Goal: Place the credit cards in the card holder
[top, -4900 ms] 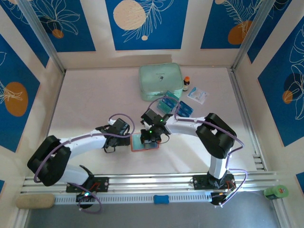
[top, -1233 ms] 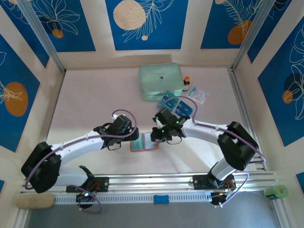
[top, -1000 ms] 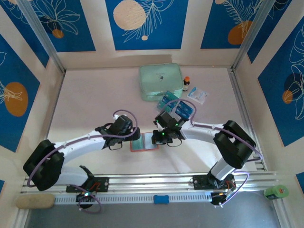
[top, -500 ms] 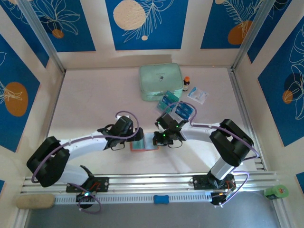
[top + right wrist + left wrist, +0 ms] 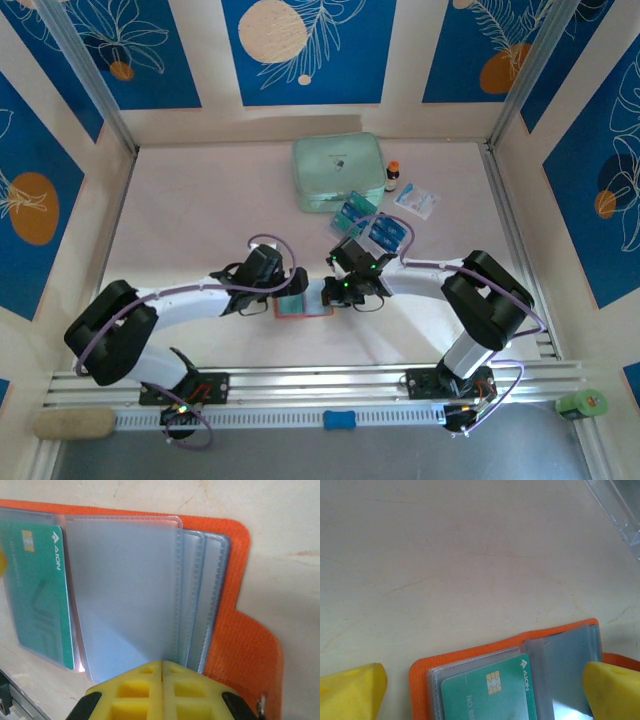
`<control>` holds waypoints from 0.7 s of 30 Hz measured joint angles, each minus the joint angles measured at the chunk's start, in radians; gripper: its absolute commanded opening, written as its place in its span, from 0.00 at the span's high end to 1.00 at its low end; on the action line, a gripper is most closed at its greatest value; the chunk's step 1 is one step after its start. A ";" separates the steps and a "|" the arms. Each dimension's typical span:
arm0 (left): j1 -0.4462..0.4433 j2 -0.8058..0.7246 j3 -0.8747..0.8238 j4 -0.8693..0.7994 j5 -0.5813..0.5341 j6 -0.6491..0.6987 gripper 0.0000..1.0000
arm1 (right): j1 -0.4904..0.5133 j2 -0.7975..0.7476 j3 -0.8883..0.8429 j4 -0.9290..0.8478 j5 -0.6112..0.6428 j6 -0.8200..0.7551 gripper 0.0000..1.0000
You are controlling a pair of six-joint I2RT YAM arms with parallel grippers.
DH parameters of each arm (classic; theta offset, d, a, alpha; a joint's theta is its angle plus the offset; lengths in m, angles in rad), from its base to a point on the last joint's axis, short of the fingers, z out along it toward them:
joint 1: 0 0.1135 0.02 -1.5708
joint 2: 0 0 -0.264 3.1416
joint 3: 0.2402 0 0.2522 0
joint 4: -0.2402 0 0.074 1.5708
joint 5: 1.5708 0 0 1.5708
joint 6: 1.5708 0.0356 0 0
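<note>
While the card holder (image 5: 303, 306) lay open on the table (image 5: 200, 200), one card (image 5: 37, 595) sat in a clear sleeve (image 5: 125, 590). Noted left claw (image 5: 482, 686) spread wide astride the holder, gripping nothing; right claw (image 5: 162, 680) pinched shut at the sleeves' edge. Spare cards (image 5: 352, 214) lay beside a green case (image 5: 338, 170).

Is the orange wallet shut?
No, the card holder lies open, its clear sleeves spread out and a green card tucked in one.

Both arms stretched inward, wrists low, nearly meeting; left gripper (image 5: 481, 690) jaws wide apart, right gripper (image 5: 162, 677) jaws pressed together.
</note>
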 measured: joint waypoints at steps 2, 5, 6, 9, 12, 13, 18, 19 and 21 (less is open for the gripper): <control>0.000 0.007 -0.005 0.016 0.007 -0.002 0.00 | 0.000 0.000 0.000 0.000 0.000 0.000 1.00; 0.000 0.008 -0.009 0.032 0.008 -0.004 0.00 | 0.000 0.000 -0.001 0.002 0.000 0.003 1.00; 0.000 0.008 -0.012 0.037 0.009 -0.007 0.00 | 0.000 0.000 -0.001 0.003 0.000 0.004 1.00; 0.000 0.004 -0.016 0.046 0.011 -0.014 0.00 | 0.000 0.000 -0.001 0.003 0.000 0.004 1.00; 0.000 -0.006 -0.027 0.078 0.042 -0.024 0.00 | 0.000 0.000 -0.001 0.003 0.000 0.004 1.00; 0.000 -0.011 -0.031 0.089 0.050 -0.027 0.00 | 0.000 0.000 -0.001 0.003 -0.001 0.004 1.00; 0.000 -0.047 -0.045 0.132 0.072 -0.048 0.00 | 0.000 0.000 -0.001 0.003 -0.001 0.007 1.00; 0.000 -0.056 -0.048 0.138 0.075 -0.053 0.00 | 0.000 0.000 -0.001 0.003 -0.001 0.007 1.00; 0.000 -0.074 -0.055 0.149 0.079 -0.058 0.00 | 0.000 0.000 0.000 0.002 -0.002 0.007 1.00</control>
